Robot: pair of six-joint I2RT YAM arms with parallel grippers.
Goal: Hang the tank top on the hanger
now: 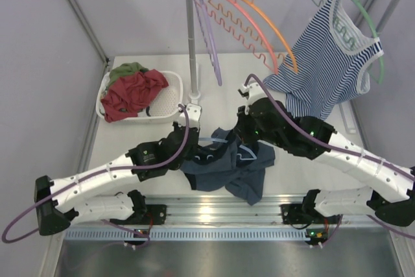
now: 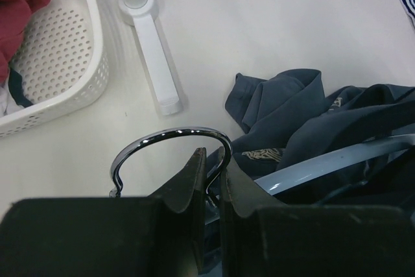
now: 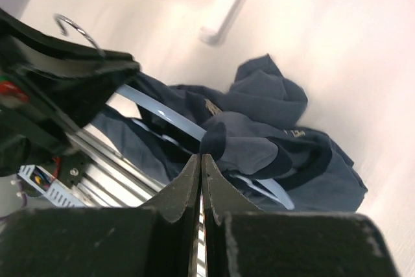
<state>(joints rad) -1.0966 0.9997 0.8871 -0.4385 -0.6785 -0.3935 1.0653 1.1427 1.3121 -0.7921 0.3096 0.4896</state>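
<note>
My left gripper (image 2: 213, 168) is closed narrow on the hanger (image 2: 337, 159). It grips the wire neck just below the metal hook (image 2: 174, 135), and the hook curves away past my fingertips toward 12 o'clock. My right gripper (image 3: 200, 168) is pressed fully together, with its tips right at a fold of the tank top (image 3: 272, 121). I cannot tell whether a little cloth is pinched between them.

The tank top lies crumpled on the table (image 2: 279, 24), at 6 o'clock in the top view, between my two arms. The light-blue arms of the hanger are partly buried in it.

I judge the tank top to be light, soft and limp. It will not keep any shape, and it will probably sag and slide on the smooth plastic. The best place to take it is, I think, a shoulder strap or the bound edge of an armhole, where the cloth is thicker.

The hanger looks stiff, thin and light. It may turn around its wire neck in my grip, so I should hold it firmly.
</note>
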